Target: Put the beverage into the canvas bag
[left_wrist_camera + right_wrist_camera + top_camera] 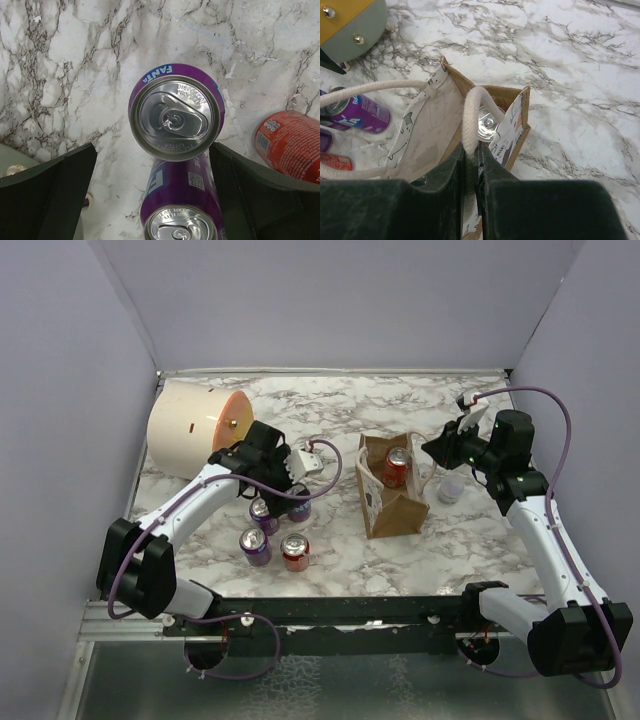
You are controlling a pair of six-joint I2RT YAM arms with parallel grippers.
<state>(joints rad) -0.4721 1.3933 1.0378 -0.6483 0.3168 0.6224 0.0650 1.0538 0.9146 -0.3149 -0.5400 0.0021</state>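
While the cream cylinder [195, 430] lies far left on the marble table [470, 540], the canvas bag [392, 505], a red can [397, 468] upright inside, has its white handle [470, 115] pinched by the right gripper [471, 152], and the left gripper [152, 150] hangs spread wide over a purple can [175, 117] reading "FANTA", crowded by a second purple can [182, 222] and a loose red can [290, 145].

Top cam high, wide — wrist cams close, downward, sharing cans [175, 117].

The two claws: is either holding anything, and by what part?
The right gripper pinches the canvas bag by one white rope handle. The left gripper is open over an upright purple can, holding nothing.
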